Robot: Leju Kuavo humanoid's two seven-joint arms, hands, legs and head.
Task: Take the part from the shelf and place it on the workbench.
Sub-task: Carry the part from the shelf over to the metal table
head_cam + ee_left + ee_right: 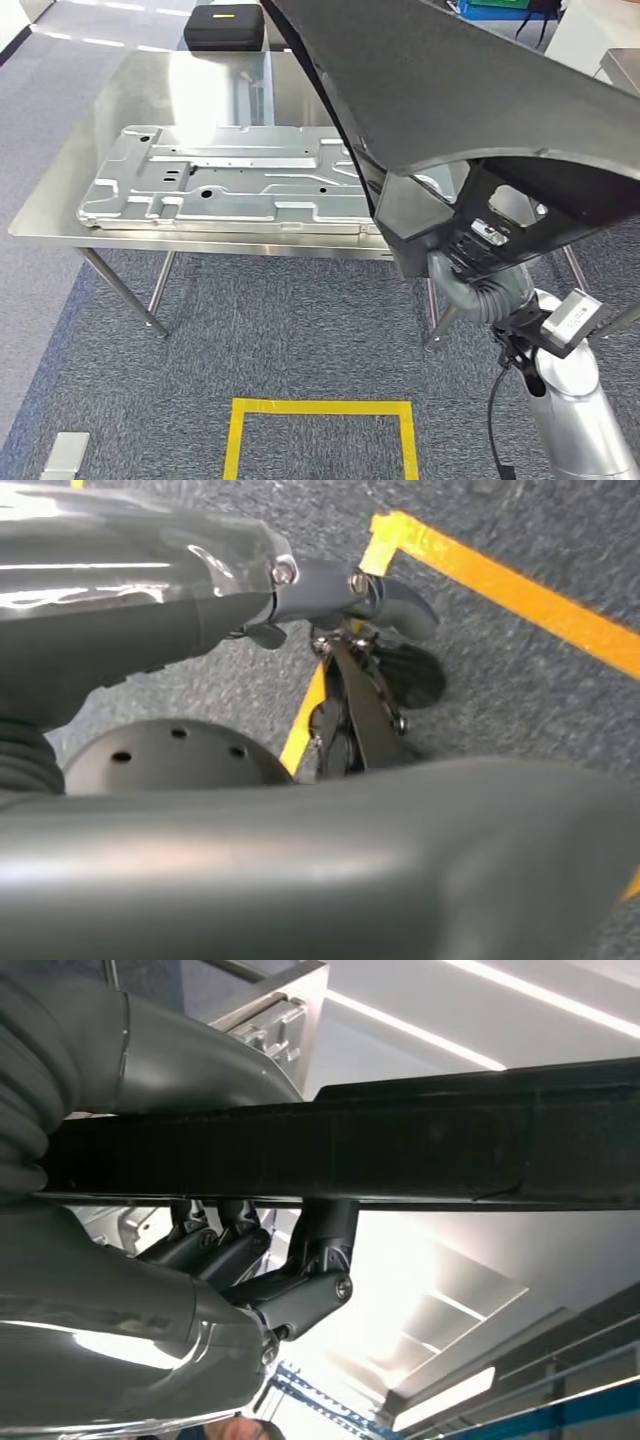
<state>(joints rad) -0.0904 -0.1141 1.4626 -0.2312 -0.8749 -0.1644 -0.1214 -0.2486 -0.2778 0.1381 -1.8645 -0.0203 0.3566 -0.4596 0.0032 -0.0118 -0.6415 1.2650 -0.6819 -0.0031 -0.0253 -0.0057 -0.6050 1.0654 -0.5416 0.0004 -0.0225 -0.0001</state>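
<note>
In the head view, the right hand (468, 255) holds a large black part (483, 90) aloft above the near right end of the steel bench (60, 190), where a stamped metal panel (226, 180) lies. In the left wrist view, the left hand (362, 650) hangs over carpet and yellow tape (513, 590), fingers (370, 710) curled, empty. In the right wrist view, fingers (317, 1250) clamp the part's edge.

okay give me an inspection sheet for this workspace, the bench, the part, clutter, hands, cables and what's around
Surface: steel workbench, shiny, a stamped metal panel lying flat on it.
Job's things: large black part carried above the bench, not yet set down.
Clutter: black case at the far edge.
Hands: right hand grips the part's edge; left hand hangs over the floor, holding nothing.
Cables: black cable along the right arm.
Surroundings: grey carpet, yellow floor tape.
</note>
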